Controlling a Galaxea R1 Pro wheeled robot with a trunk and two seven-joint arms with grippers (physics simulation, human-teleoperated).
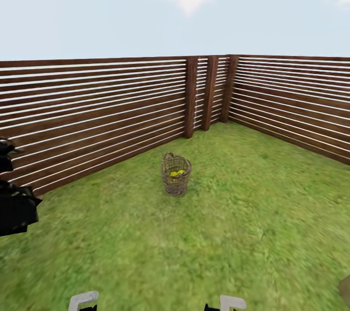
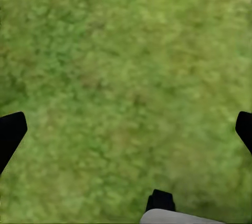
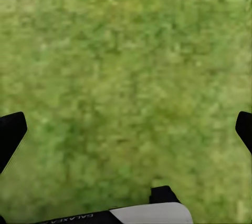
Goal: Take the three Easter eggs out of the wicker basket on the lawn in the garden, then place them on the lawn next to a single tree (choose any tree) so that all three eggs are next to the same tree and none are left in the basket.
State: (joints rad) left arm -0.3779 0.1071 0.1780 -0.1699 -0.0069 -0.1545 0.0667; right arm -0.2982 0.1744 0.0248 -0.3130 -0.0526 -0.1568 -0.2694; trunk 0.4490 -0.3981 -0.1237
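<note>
Brown open-weave wicker forms the basket, which stands upright on the lawn a short way out from the corner of the slatted fence, nearer the fence run on the robot's left. Inside it, yellow Easter eggs show through the rim opening; at least two yellow shapes can be made out, but the count and the pattern are too small to confirm. The basket's rim is thicker than its walls, and its sides are see-through lattice. The grass around it is bright green and mottled. In the left wrist view, the left gripper has its dark fingertips spread wide to either side, with nothing but grass between them. In the right wrist view, the right gripper is likewise spread apart and empty over grass; pale lettering on the black band below it is too blurred to read. Above the dark brown fence lies pale sky with cloud.
</note>
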